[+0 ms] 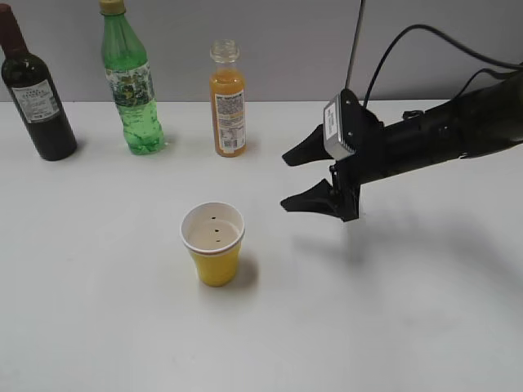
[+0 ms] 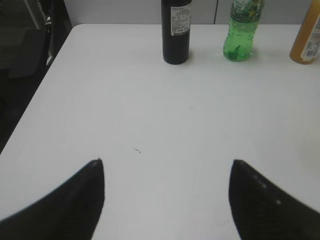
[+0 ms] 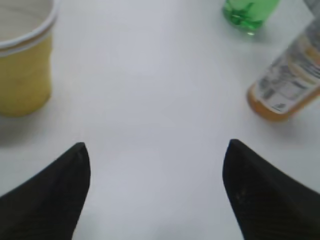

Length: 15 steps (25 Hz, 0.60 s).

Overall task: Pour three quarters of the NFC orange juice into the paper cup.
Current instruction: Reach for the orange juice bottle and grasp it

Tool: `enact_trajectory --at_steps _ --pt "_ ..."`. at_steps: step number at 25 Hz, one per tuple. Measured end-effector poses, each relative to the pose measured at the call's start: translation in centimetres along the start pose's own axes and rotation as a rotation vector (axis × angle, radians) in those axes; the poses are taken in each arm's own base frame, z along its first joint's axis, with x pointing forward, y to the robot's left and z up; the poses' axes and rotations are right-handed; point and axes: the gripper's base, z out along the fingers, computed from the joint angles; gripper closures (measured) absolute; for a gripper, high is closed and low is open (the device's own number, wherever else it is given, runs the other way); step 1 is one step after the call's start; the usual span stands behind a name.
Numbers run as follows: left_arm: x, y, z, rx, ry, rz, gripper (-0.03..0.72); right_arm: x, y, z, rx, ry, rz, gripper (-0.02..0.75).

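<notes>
The NFC orange juice (image 1: 229, 102) stands upright and uncapped at the back of the white table, and also shows in the right wrist view (image 3: 285, 87) and at the left wrist view's edge (image 2: 307, 37). The yellow paper cup (image 1: 214, 245) stands in front of it, empty, with dark specks inside; it shows in the right wrist view (image 3: 22, 60). My right gripper (image 1: 288, 178) (image 3: 155, 147) is open and empty, turned on its side, hovering to the right of both. My left gripper (image 2: 167, 162) is open and empty over bare table and is out of the exterior view.
A dark wine bottle (image 1: 34, 90) (image 2: 176, 30) and a taller green bottle (image 1: 129, 82) (image 2: 243, 27) stand at the back left, beside the juice. The table's left edge (image 2: 35, 105) drops off to a dark floor.
</notes>
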Motion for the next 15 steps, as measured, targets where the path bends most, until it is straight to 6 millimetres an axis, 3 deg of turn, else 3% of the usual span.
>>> enact_trajectory --at_steps 4,10,15 --pt "0.0 0.0 0.0 0.000 0.000 0.000 0.099 -1.2 -2.0 -1.6 0.224 0.055 0.045 0.129" --pt "0.0 0.0 0.0 0.000 0.000 0.000 0.099 -1.5 -6.5 -5.1 0.782 0.075 0.494 0.142" --pt "0.0 0.0 0.0 0.000 0.000 0.000 0.099 -2.2 -9.2 -8.2 1.045 0.228 0.680 0.143"
